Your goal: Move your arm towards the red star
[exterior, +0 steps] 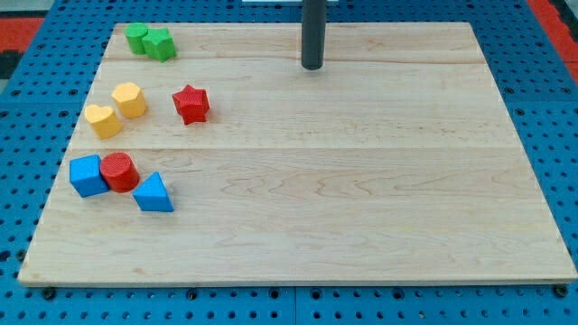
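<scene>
The tool is a plain dark rod with nothing to open or close, and it grips nothing; its lower end, my tip [312, 67], rests on the bench [361, 199] near the upper middle of the frame, with bare wood all around it and no block touching it. The red star [191, 104] lies well apart from it, down and toward the frame's left, alone on open wood. Just left of the star sit two yellow blocks: a yellow hexagon-like block [129, 99] and, touching or nearly touching it, a yellow heart-like block [103, 120]. In the upper left corner two green blocks [151, 41] huddle together, their shapes hard to make out. In the lower left, a blue cube [88, 175], a red cylinder [119, 171] and a blue triangle [153, 193] form a tight cluster. The approach seems barely begun, as the whole gap remains to close. The next move likely calls for a slide leftward and slightly down the frame; the path looks unobstructed, so the rod need only stop beside the star without shoving it into the yellow blocks.
</scene>
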Motion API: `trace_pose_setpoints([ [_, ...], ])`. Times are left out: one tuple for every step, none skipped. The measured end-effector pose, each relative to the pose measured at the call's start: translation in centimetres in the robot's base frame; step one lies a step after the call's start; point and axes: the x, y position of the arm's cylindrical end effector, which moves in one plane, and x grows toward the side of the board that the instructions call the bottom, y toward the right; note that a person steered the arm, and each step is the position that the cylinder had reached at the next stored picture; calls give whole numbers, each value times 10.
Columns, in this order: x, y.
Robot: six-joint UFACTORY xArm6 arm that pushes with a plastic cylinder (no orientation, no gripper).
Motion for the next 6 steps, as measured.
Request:
trace_pose_setpoints([
  [0,15],
  [0,28],
  [0,42],
  [42,53],
  [58,17],
  [20,-20],
])
